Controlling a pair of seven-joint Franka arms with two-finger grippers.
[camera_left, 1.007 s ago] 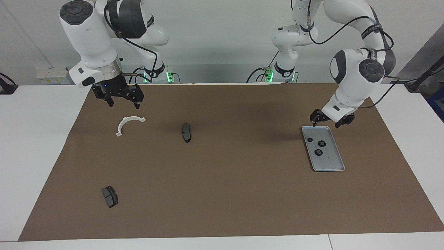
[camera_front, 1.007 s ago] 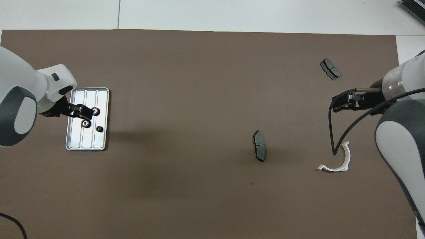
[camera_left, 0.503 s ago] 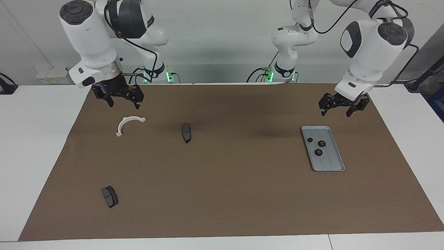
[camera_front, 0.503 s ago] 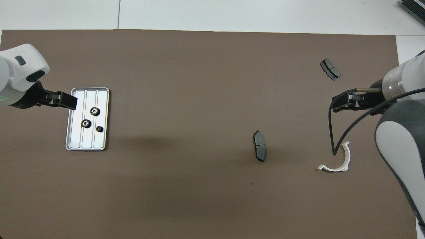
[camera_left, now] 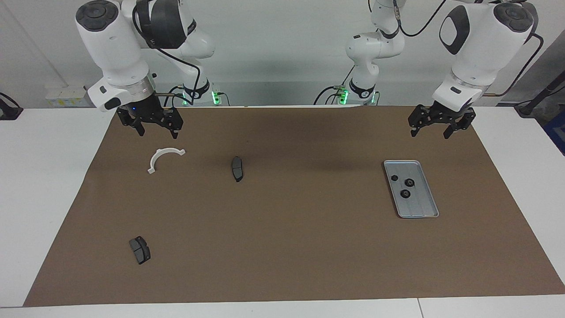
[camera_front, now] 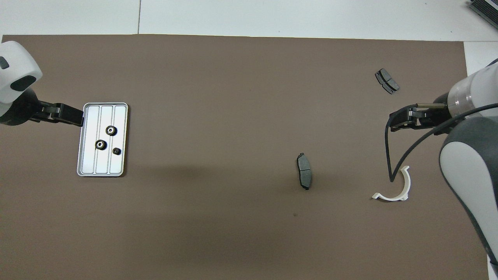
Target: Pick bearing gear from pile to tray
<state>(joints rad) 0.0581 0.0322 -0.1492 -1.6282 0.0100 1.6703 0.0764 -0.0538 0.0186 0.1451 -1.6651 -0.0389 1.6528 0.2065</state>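
Now three black round gears [camera_left: 404, 184] lie in the tray [camera_left: 423, 213], at the left arm's end of the brown mat [camera_left: 291, 247]. At its 12 o'clock in the facing view, the left gripper [camera_left: 441, 127] hangs raised, fingers spread, empty. The right gripper [camera_left: 150, 125] waits above the one white bracket [camera_left: 164, 158], likewise spread. Two brake pads [camera_left: 237, 168] lie apart.

No readable text, label, brand or number anywhere — nothing on any surface.
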